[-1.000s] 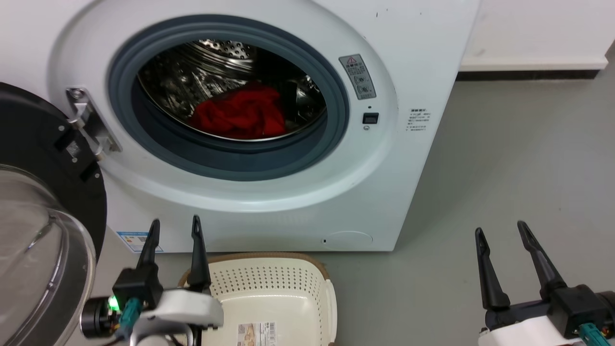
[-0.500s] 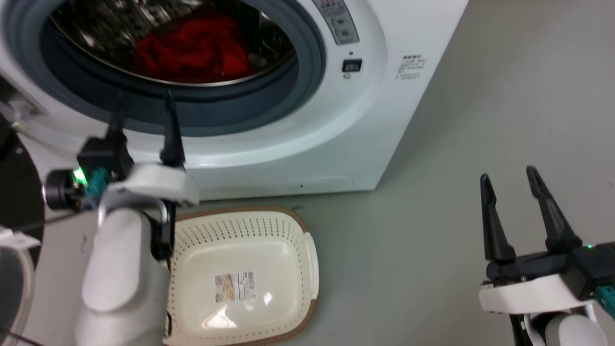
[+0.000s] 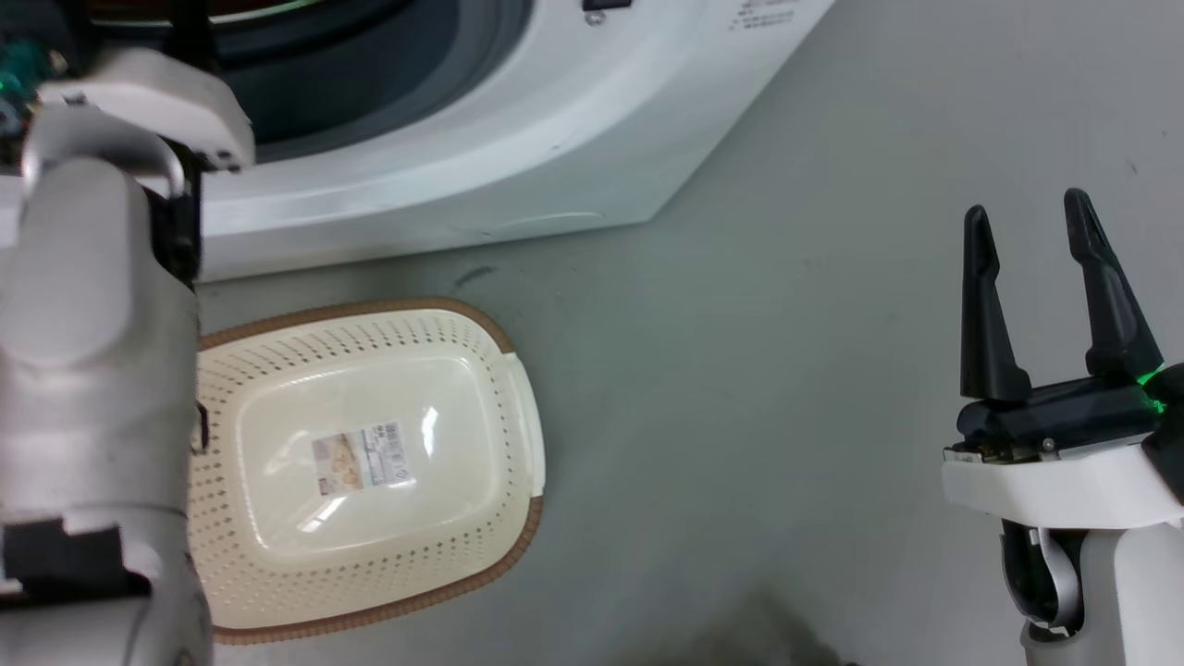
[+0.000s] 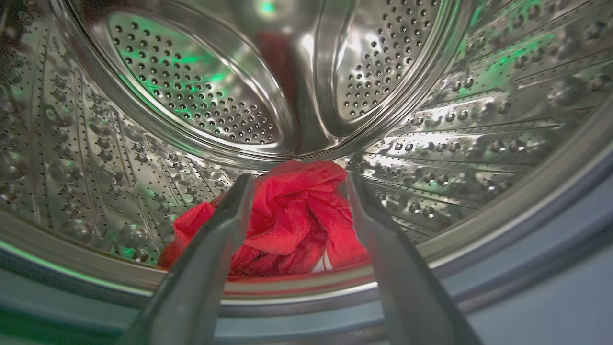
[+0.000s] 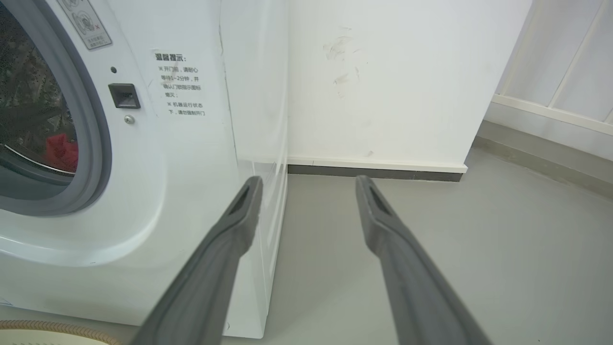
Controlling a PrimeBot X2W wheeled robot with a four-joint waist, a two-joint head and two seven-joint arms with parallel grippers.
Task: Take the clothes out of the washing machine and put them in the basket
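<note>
Head view: the grey floor [image 3: 758, 370] runs wide and bare to the right of the washing machine [image 3: 444, 176], plenty of room out there. The machine's white front fills the far left, its lower edge meeting the floor just beyond the basket [image 3: 361, 305]. The basket sits on the floor close to that base, brown rim up, sticker showing on its bottom, its left edge hidden behind the pale left forearm [image 3: 92, 351]. Inside the steel drum [image 4: 191, 105], the clothes [image 4: 292, 215] lie bunched red at the bottom, just beyond the drum's front lip. The left gripper [image 4: 299, 176] reaches into the opening, fingers spread, one either side of the heap; whether they touch cloth I cannot tell. The right gripper [image 3: 1027, 205] hangs over open floor, fingers parted, holding nothing, well clear of the machine's right corner.
</note>
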